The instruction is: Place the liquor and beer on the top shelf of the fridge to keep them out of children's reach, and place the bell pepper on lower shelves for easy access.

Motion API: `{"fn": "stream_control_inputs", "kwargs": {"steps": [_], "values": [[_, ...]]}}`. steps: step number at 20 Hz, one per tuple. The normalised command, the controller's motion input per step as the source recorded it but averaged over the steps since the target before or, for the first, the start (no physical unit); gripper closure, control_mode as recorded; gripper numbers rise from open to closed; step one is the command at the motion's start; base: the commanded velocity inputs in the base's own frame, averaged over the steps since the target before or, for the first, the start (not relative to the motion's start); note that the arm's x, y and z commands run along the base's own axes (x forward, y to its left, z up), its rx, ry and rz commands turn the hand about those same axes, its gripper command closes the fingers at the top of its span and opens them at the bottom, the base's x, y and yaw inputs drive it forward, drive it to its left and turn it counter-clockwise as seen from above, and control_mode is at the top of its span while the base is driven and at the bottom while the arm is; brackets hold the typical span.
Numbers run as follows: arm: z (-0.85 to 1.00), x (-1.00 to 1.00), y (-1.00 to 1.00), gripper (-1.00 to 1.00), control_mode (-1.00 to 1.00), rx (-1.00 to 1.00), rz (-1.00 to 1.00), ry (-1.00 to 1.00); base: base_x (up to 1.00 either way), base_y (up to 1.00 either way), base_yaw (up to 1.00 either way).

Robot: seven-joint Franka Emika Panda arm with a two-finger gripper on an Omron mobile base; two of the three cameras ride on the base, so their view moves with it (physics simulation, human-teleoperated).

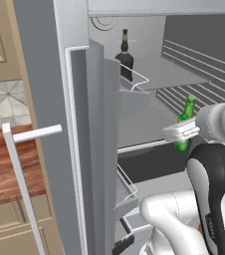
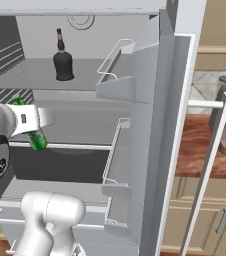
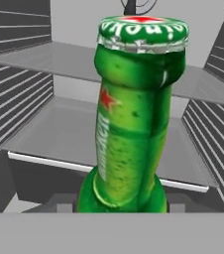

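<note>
light: even, flat render | shadows: faint | glare: none | focus: sharp throughout

Liquor [image 1: 125, 57]: squat black bottle w/ brownish stopper, upright on top shelf of the fridge [image 2: 30, 77], around the middle. Beer [image 1: 185, 130]: slim green bottle, capped, pale label, tilted slightly, held in air just inside fridge [image 1: 45, 74] opening, above lower shelves [image 3: 109, 144]. Door open

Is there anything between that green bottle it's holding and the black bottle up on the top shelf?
Nothing. In the left base view, bare grey shelf surface and open air separate the beer from the liquor on the top shelf.
</note>
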Motion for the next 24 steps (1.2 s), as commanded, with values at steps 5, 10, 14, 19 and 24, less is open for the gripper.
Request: {"fn": "stream_control_inputs", "kwargs": {"steps": [5, 10, 14, 19, 24], "values": [[0.01, 0.30, 0.07, 1.00, -1.00, 0.00, -0.03, -0.08, 0.11, 0.05, -0.02], [0.34, 0.03, 0.00, 1.00, -1.00, 0.05, 0.00, -0.17, 0.00, 0.00, 0.00], [0.67, 0.00, 0.00, 1.00, -1.00, 0.07, 0.00, -0.21, 0.00, 0.00, 0.00], [0.75, 0.00, -0.01, 1.00, -1.00, 0.02, -0.01, -0.02, 0.00, 0.00, 0.00], [0.63, 0.05, -0.20, 1.00, -1.00, 0.00, -0.12, 0.13, 0.00, 0.00, 0.00]]}}
